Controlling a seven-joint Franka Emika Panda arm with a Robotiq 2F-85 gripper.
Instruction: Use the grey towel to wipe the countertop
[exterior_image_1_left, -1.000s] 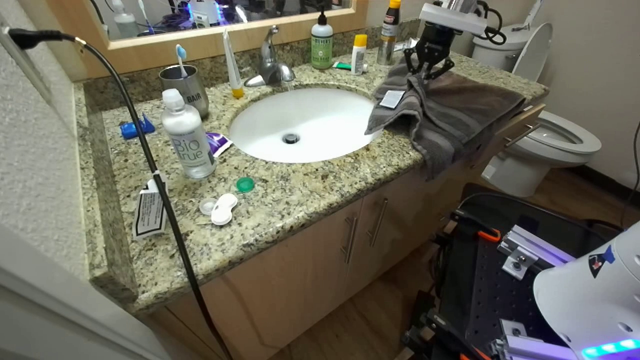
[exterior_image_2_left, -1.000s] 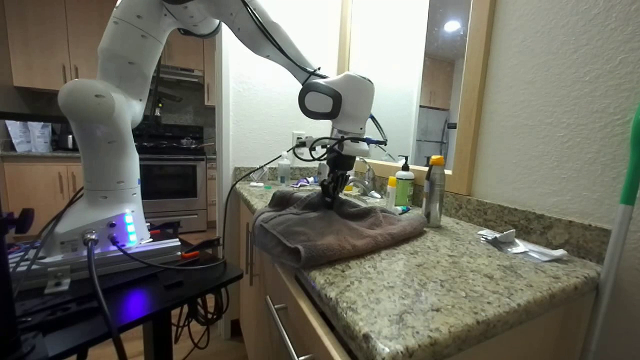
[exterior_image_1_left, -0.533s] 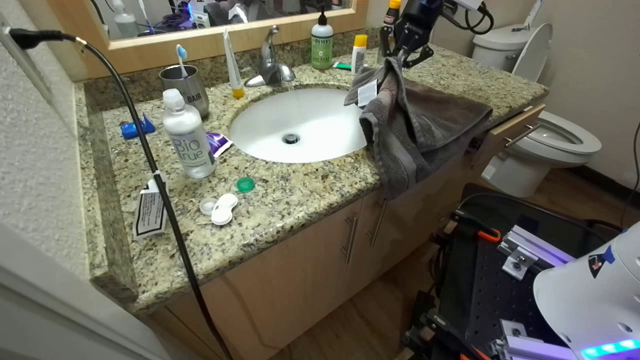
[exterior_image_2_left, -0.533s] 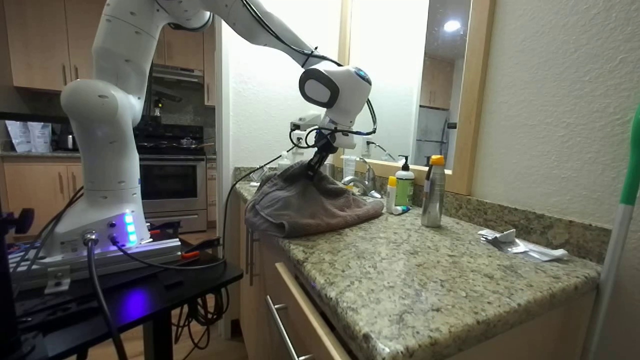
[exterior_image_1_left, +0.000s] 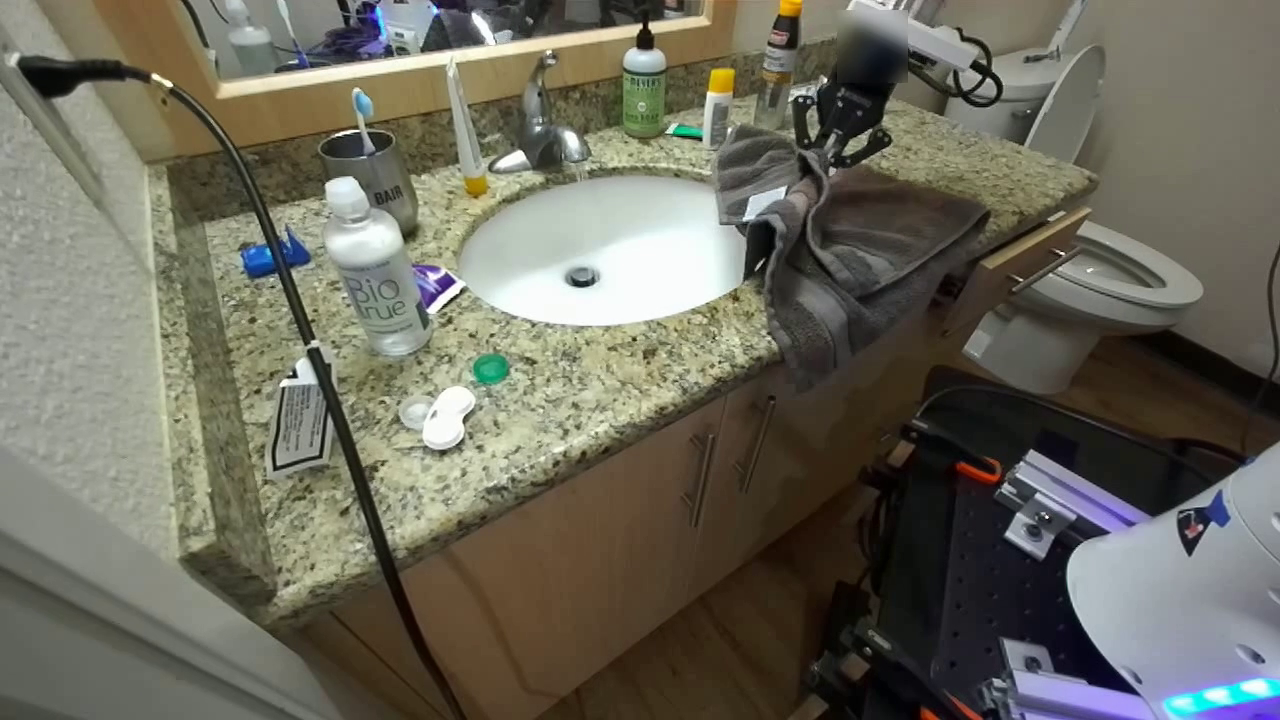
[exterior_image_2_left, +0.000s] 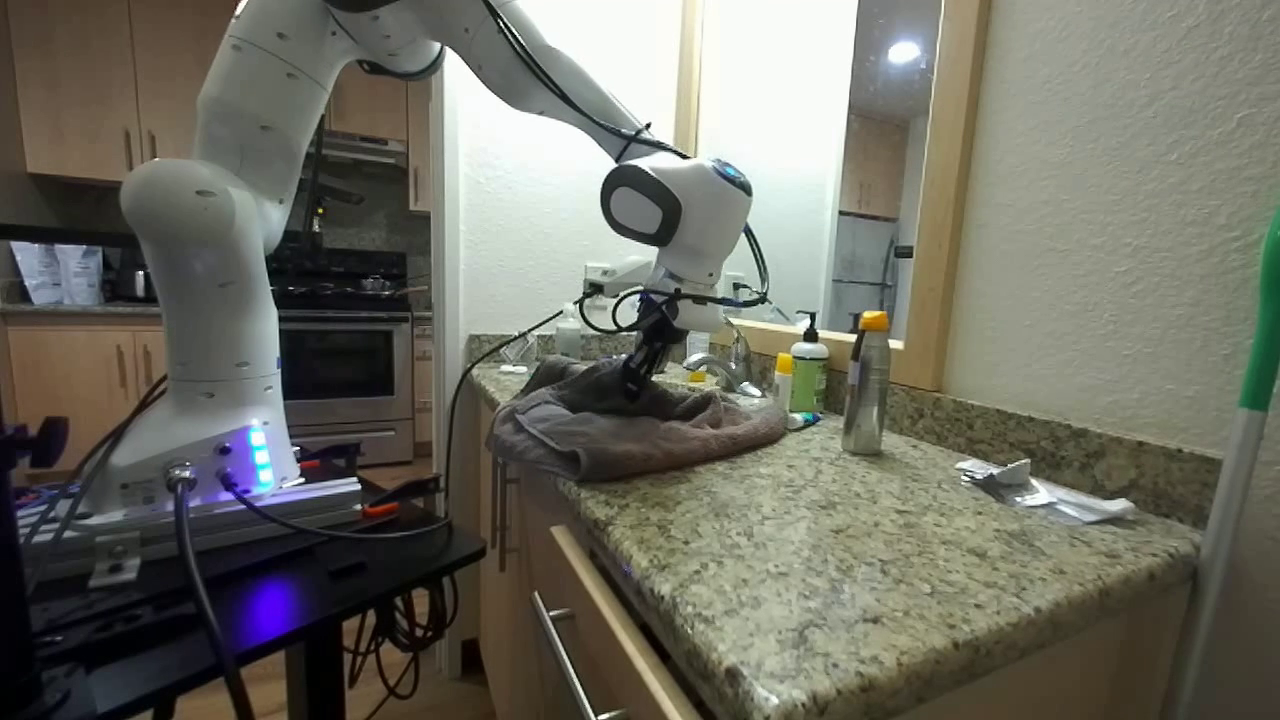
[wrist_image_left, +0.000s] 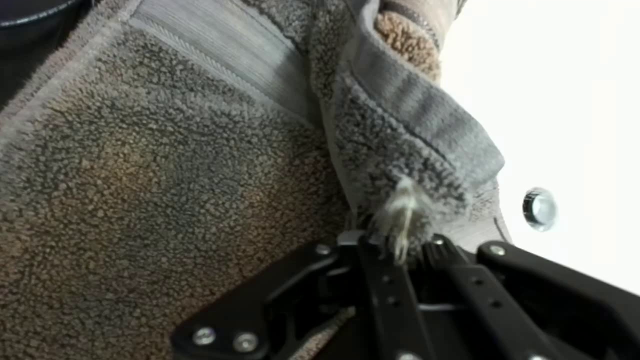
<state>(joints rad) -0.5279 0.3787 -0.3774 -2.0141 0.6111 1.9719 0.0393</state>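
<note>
I record the gripper (wrist_image_left: 406, 245) clamped on a tuft of the grey towel (exterior_image_1_left: 855, 245) at the lower centre of the wrist view; the towel lies bunched on the countertop (exterior_image_1_left: 620, 390) at upper right in an exterior view, lapping the rim of the sink (exterior_image_1_left: 640, 235) and hanging over the front edge. The pinch looks shallow to me, so a brisk pull could let it slip; pressing too low could grind the fingertips (wrist_image_left: 375, 260) against the countertop through the folds. Further out, the overlapping flap could drop into the sink on a leftward sweep, the front drape could snag the drawer (exterior_image_1_left: 995, 281) at right, and a push toward the frame's upper edge could topple the white, yellow-capped bottle (exterior_image_1_left: 717, 112). Not verified: depth of grip, as the tips are blurred; contact beneath the towel, hidden by its folds; the sink wall, washed out at right in the wrist view; the gripper's housing (exterior_image_1_left: 872, 50), smudged at upper right; whether the faucet (exterior_image_1_left: 540, 128) is running, too faint to judge; the arm (exterior_image_2_left: 200, 255), cut off at the top of an exterior view.
</note>
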